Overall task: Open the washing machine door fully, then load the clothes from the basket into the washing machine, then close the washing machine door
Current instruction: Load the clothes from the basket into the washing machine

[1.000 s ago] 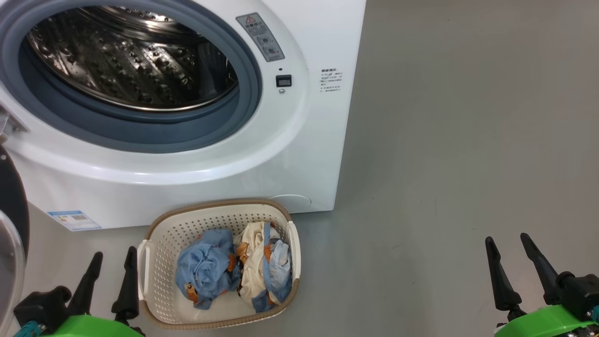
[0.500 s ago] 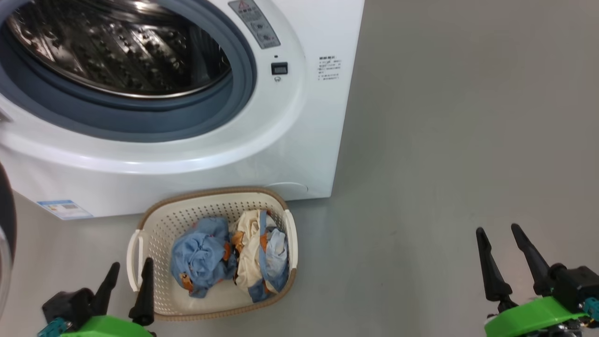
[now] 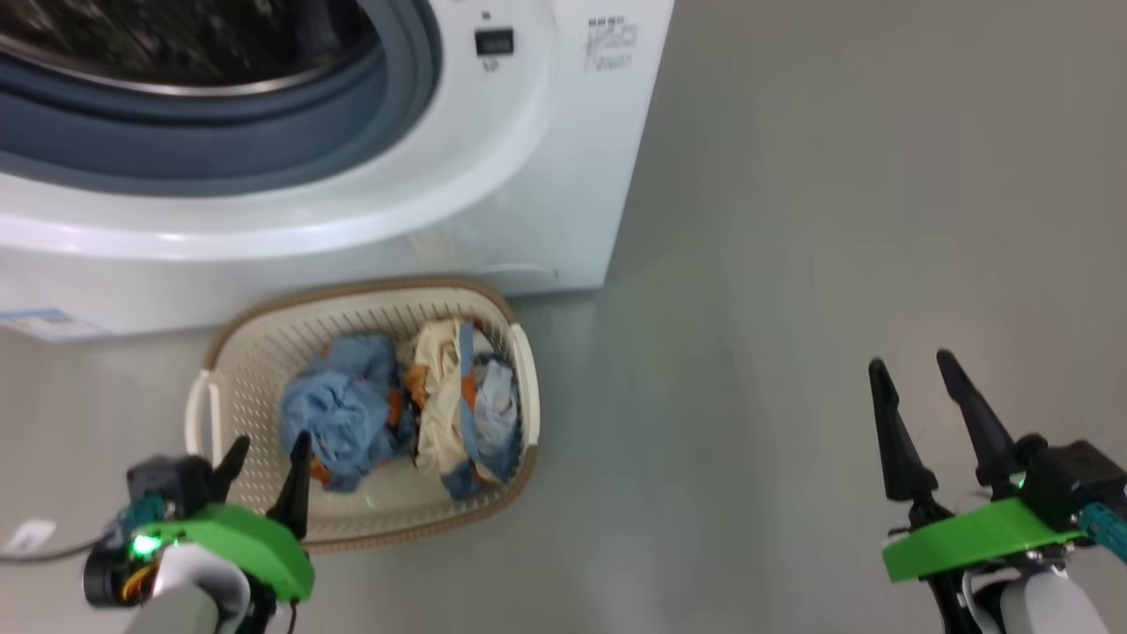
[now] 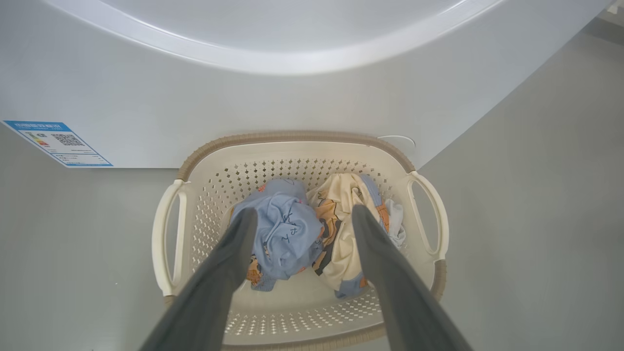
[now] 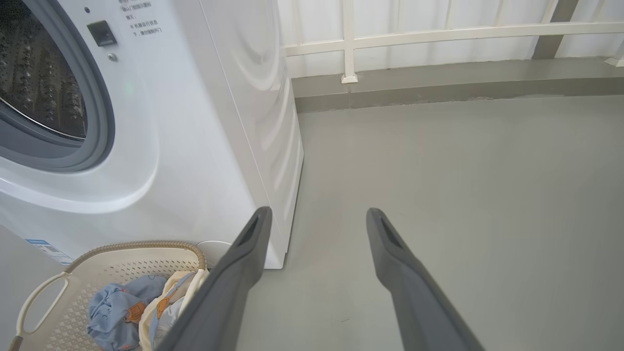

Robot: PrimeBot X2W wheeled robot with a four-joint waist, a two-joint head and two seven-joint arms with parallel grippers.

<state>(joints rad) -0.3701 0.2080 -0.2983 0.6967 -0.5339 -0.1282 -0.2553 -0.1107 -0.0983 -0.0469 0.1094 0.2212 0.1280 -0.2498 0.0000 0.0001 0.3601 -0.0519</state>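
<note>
Clothes (image 4: 287,234), one piece light blue with orange prints, one cream with blue trim, lie crumpled in an oval cream basket (image 4: 292,137) with perforated sides and a brown woven-look rim, on smooth grey floor (image 3: 792,264) beside the white washing machine (image 3: 528,202). Left hand (image 3: 269,443) hovers above it, spread wide; right hand (image 3: 909,363), equally wide, hangs over floor.

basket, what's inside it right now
Two crumpled garments lie in the basket, touching: a light blue garment and a cream garment with blue trim. Bare smooth floor shows beside them; anything beneath the pile is covered.
</note>
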